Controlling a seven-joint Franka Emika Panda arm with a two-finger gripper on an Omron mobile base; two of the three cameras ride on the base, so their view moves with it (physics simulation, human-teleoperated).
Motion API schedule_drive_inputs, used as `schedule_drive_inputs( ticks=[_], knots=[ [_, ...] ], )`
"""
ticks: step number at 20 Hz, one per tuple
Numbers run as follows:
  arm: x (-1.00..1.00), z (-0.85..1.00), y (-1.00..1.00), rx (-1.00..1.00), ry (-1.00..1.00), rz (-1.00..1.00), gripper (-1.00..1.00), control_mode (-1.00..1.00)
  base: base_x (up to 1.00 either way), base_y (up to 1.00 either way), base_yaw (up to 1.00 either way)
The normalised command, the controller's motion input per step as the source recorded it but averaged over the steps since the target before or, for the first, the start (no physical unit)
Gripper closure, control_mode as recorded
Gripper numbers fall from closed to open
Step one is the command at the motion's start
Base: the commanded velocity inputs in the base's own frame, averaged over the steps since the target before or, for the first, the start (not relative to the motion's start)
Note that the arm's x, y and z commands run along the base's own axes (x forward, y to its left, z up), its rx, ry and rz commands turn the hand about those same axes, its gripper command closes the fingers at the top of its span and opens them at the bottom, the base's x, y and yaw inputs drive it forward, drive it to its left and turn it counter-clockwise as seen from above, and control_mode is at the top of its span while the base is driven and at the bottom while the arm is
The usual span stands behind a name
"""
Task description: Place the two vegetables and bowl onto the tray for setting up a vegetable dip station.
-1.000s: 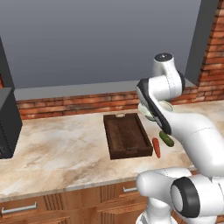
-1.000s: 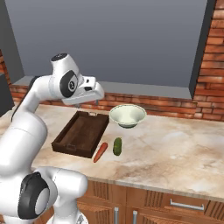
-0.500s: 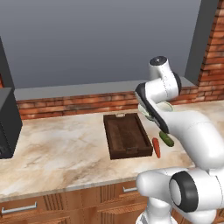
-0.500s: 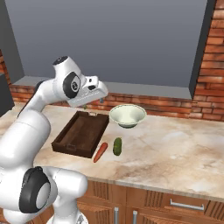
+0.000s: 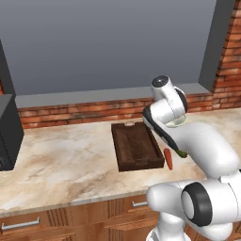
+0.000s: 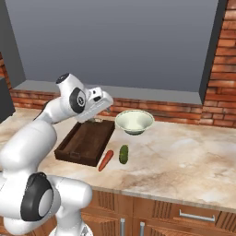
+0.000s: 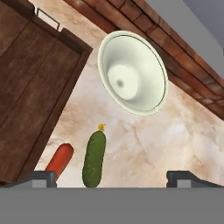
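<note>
Carrot: small tapered orange-red carrot [image 6: 105,160] on the marble desk [image 6: 184,161], just beside the tray.
Cucumber: short dark green cucumber [image 6: 123,154], alongside the carrot.
Tray: rectangular dark brown wooden tray [image 6: 86,141], nothing inside.
Bowl: round pale greenish-white ceramic bowl [image 6: 134,122], nothing inside.
Pincer: pincer [image 7: 111,177], fingers wide apart, holding nothing, above the vegetables.

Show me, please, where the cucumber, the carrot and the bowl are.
cucumber [image 7: 94,159], hand view, middle of its green body.
carrot [image 6: 105,160], right base view, middle of its length.
bowl [image 6: 134,121], right base view, its pale inside.
</note>
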Motion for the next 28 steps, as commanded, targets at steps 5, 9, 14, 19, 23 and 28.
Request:
schedule_drive_inputs(
  ticks=[5,9,14,19,23,28],
  knots=[
    [0.23,-0.21,-0.02,-0.02,0.00,0.12,-1.00,-1.00,0.00,0.00,0.00],
    [0.23,-0.17,-0.07,-0.01,0.00,0.13,-1.00,-1.00,0.00,0.00,0.00],
    [0.21,-0.19,-0.11,-0.02,0.00,0.13,-1.00,-1.00,0.00,0.00,0.00],
    [0.15,-0.23,-0.11,-0.04,0.00,0.12,-1.00,-1.00,0.00,0.00,0.00],
    [0.08,-0.19,-0.21,-0.04,0.00,0.09,-1.00,-1.00,0.00,0.00,0.00],
    [0.08,-0.17,-0.22,-0.07,0.00,0.06,-1.00,-1.00,0.00,0.00,0.00]
  ],
)
